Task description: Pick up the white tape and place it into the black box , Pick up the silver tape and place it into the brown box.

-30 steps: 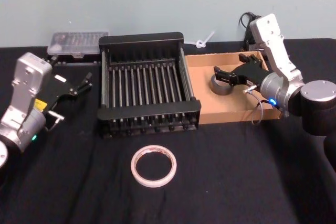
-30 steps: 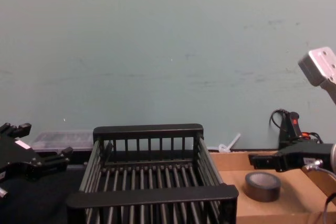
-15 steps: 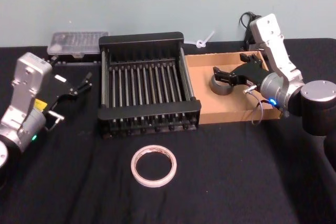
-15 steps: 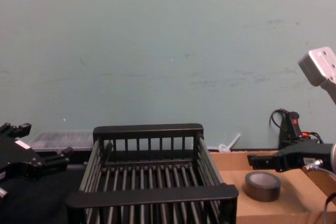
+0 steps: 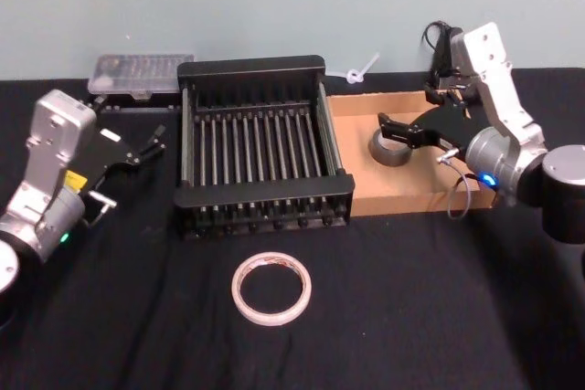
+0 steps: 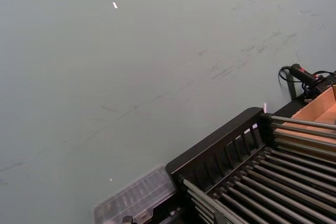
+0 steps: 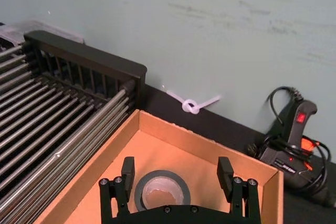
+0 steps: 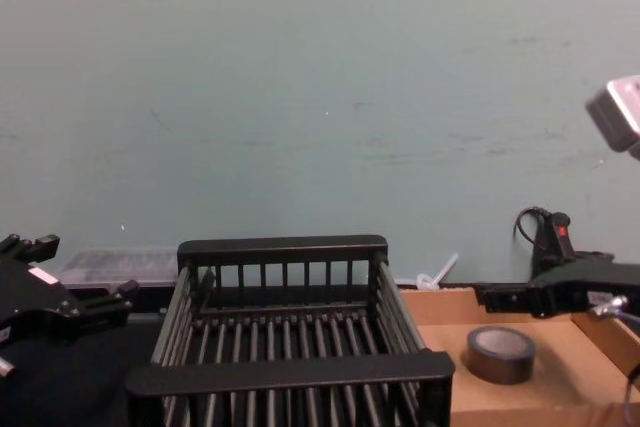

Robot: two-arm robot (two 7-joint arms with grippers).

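Note:
The white tape (image 5: 271, 288) lies flat on the black cloth in front of the black box (image 5: 265, 196), which holds nothing. Inside the brown box (image 5: 407, 191) the silver tape (image 5: 388, 147) lies flat near its left wall. My right gripper (image 5: 389, 129) hovers open just above that roll. In the right wrist view its fingers (image 7: 127, 169) straddle the silver tape (image 7: 160, 190) without touching it. My left gripper (image 5: 152, 140) stands open left of the black box, holding nothing. The chest view shows the silver tape (image 8: 500, 352) free below the right gripper (image 8: 500, 297).
A clear plastic case (image 5: 142, 70) sits behind the left gripper by the wall. A white knotted tie (image 5: 356, 70) lies behind the boxes. A black corded tool (image 7: 294, 135) rests behind the brown box's far right corner.
My right gripper has lifted a little off the silver tape, which stays lying in the brown box. The left arm has barely moved.

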